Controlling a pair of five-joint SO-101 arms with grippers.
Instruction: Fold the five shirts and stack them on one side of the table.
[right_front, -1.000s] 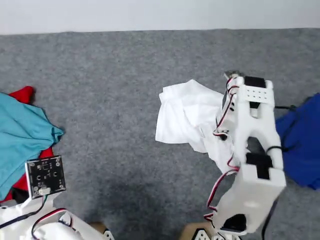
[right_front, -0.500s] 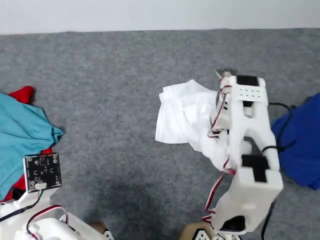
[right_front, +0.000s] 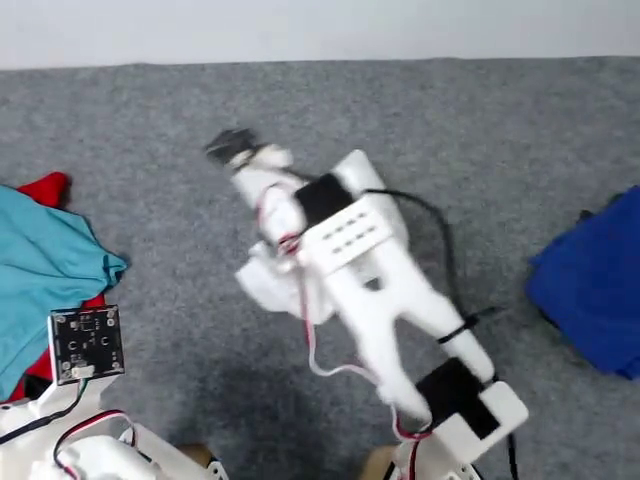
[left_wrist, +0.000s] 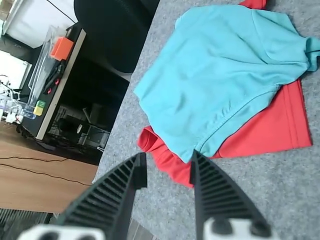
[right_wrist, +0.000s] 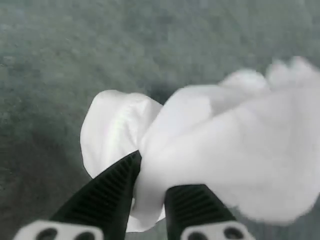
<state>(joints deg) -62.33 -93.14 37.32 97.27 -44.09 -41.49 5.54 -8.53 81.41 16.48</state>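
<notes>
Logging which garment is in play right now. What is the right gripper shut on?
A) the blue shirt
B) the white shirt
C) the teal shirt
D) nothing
B: in the right wrist view, the right gripper is shut on bunched fabric of the white shirt; the blue shirt lies apart.

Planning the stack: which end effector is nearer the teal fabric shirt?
Left. The left end effector hovers at the hem of the teal fabric shirt; the right end effector grips a crumpled white shirt mid-table.

The grey surface carries a red shirt at its left edge, a teal shirt lying over it, and a blue shirt at the right edge.
</notes>
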